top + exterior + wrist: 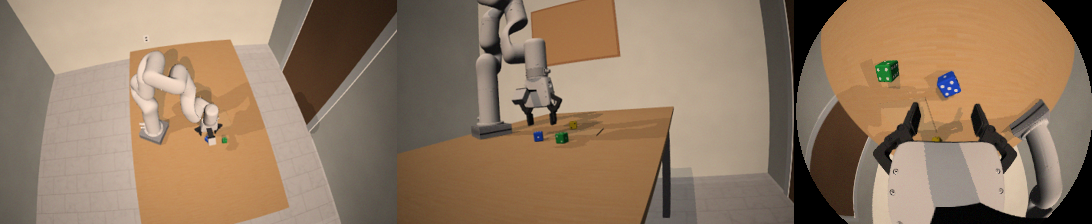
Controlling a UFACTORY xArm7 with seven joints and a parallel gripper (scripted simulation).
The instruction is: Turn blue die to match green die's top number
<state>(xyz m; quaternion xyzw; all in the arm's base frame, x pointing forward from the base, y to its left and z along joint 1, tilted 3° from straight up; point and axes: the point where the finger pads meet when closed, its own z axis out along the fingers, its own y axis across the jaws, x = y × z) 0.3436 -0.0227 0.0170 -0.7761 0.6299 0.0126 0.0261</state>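
Pincer point(541, 116) jaws are spread wide and empty, held up behind the blue die point(538, 136) for a probable grasp. Beside it on the bench point(588, 165) the green die point(562, 137) is kept apart.

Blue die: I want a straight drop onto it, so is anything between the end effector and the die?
Nothing visible. The open end effector hangs up behind the blue die, with only air between. The green die sits off to one side, apart from it.

Plain room, tiled floor point(77, 153), door point(337, 50)
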